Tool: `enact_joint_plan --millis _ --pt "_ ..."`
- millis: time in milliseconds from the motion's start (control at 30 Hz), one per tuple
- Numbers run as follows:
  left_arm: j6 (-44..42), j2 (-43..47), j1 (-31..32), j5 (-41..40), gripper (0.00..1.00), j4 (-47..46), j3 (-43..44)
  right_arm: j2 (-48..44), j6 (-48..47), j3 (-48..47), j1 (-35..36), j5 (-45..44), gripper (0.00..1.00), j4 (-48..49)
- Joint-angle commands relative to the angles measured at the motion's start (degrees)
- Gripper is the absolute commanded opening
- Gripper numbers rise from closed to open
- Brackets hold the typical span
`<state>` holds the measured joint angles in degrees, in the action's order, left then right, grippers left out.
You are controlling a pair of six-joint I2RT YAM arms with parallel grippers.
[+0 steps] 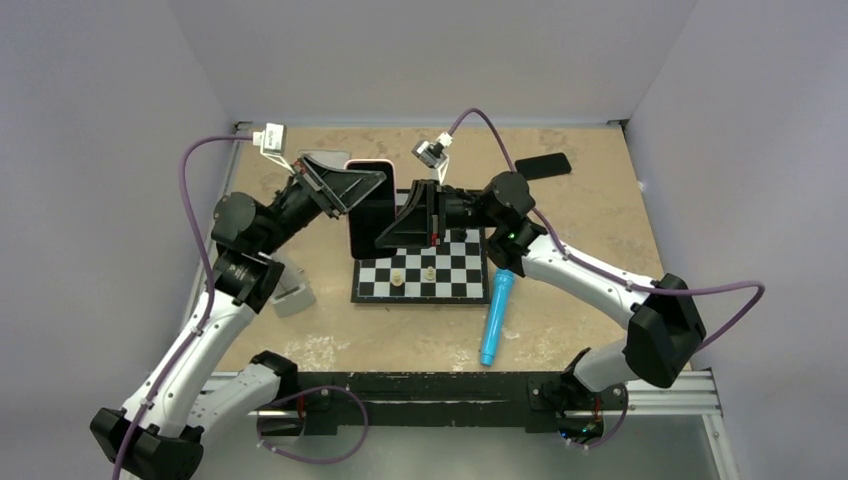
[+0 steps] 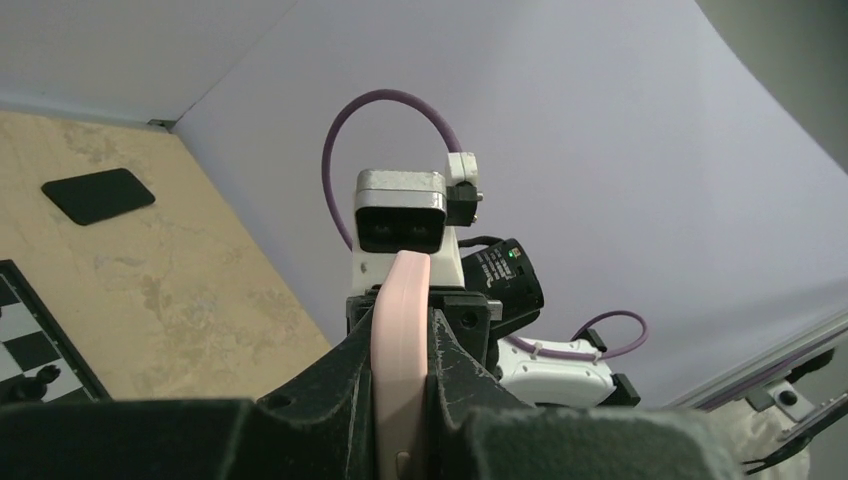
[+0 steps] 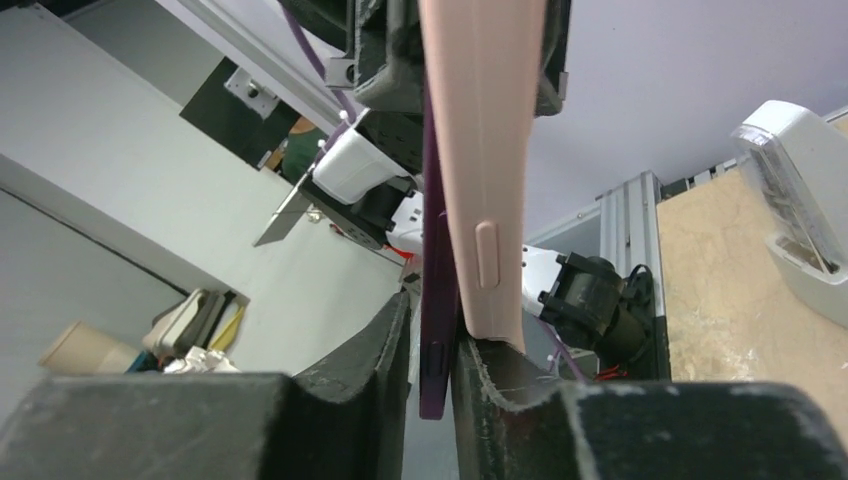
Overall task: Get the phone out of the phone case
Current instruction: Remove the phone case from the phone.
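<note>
A phone in a pink case point(image 1: 369, 205) is held upright above the far edge of the chessboard, between both grippers. My left gripper point(image 1: 358, 188) is shut on the pink case point(image 2: 400, 340), whose edge fills the gap between its fingers point(image 2: 403, 335). In the right wrist view the dark purple phone point(image 3: 434, 300) sits between the fingers of my right gripper point(image 3: 432, 335). It lies against the right finger, with a thin gap to the left one. The pink case point(image 3: 485, 170) is peeled off the phone at this end and lies outside the right finger. My right gripper point(image 1: 398, 226) meets the phone from the right.
A black-and-white chessboard point(image 1: 455, 272) with two pale pieces point(image 1: 398, 278) lies at the middle. A blue marker point(image 1: 497, 318) lies to its right front. A flat black slab point(image 1: 543, 165) lies at the back right. A grey-white device point(image 1: 290, 296) sits by the left arm.
</note>
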<state>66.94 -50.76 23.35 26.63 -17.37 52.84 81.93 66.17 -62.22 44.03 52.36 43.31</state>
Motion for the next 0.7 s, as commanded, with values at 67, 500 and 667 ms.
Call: enact_joint_plan --millis 67,500,667 --pt "-7.9 1.9 1.3 13.2 0.18 8.5 5.4 1.7 3.0 -3.4 -1.2 -3.3 0.11 7.7" --pt "-22.0 7.8 1.2 30.5 0.79 13.7 4.1 -0.7 11.9 1.8 -1.8 4.6 0.00 17.9" --pt "-35.6 7.7 1.2 38.1 0.80 28.7 8.4 -0.8 17.2 3.9 -1.8 7.1 0.00 25.0"
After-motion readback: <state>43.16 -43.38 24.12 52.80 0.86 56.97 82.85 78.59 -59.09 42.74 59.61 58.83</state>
